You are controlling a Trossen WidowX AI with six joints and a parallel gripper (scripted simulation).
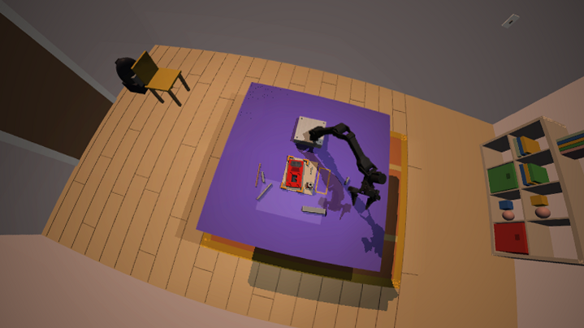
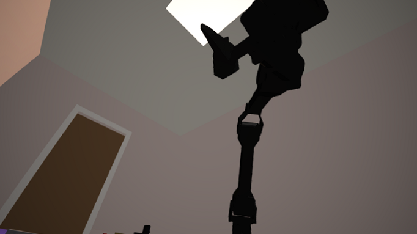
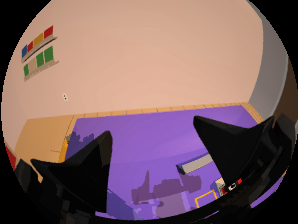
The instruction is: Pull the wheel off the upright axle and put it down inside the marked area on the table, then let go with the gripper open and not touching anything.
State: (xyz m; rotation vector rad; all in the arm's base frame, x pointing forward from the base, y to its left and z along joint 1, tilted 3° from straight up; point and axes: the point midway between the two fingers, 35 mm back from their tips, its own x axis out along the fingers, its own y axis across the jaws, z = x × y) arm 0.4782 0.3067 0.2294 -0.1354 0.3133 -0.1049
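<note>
Overhead, we see the black arm [image 1: 353, 148] reaching from its grey base block [image 1: 308, 132] across the purple table top [image 1: 246, 214], with the gripper [image 1: 363, 201] held above the table near its right-hand edge. Its two fingers stand wide apart with nothing between them; in the wrist view the dark fingers frame bare purple surface and the far wall.

The wheel [image 1: 310, 184] is small and grey in the top view, and we find it on the tan board [image 1: 312, 169] beside the red fixture [image 1: 295, 172]. It is too small for us to tell how it sits on the axle. Just to the right of the board lies the marked area [image 1: 324, 180], an orange outline on the purple; the gripper is well apart from both.

Several grey bars [image 1: 313, 210] lie scattered on the table around the board. From the low exterior view the arm [image 2: 245, 173] is a dark silhouette against the ceiling light [image 2: 210, 4], and one finger [image 2: 221, 51] juts to the left.
</note>
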